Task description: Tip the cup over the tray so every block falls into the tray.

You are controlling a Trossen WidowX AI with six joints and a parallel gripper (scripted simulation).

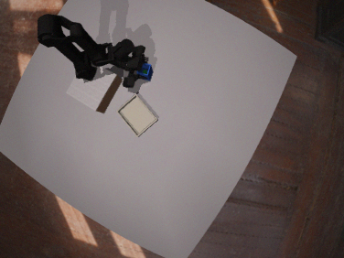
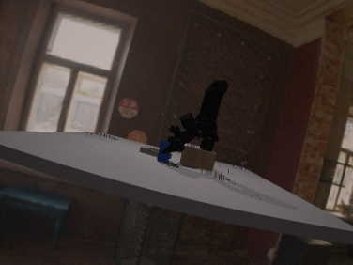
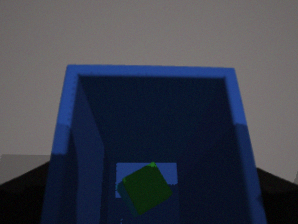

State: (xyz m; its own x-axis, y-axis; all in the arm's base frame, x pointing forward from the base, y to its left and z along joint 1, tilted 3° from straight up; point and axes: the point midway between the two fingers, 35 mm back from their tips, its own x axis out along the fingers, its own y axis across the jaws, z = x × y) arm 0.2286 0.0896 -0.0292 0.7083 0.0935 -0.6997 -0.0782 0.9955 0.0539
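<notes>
One blue cup (image 1: 150, 72) (image 2: 162, 157) (image 3: 152, 71) is being pinched by the gripper (image 1: 139, 71) (image 2: 167, 149) (image 3: 145, 152).

Top view: the black arm (image 1: 69, 43) is being seen reaching across the pale table (image 1: 183, 160) (image 2: 117, 169). The cup is being held beside the shallow cream tray (image 1: 138, 116) (image 2: 148, 151), apart from it. A block-shaped object (image 1: 109, 94) (image 2: 199, 157), brown-sided and pale-topped, is being partly covered by the arm.

Exterior view: the cup is being kept upright; whether its base is being supported by the table cannot be told. The tray is being partly hidden behind the cup.

Wrist view: the cup's open mouth is being shown, its opposite sides being flanked by dark fingers. A green block (image 3: 147, 190) is being contained deep inside, tilted. A bluish-green sliver beside it is being obscured by shade.
</notes>
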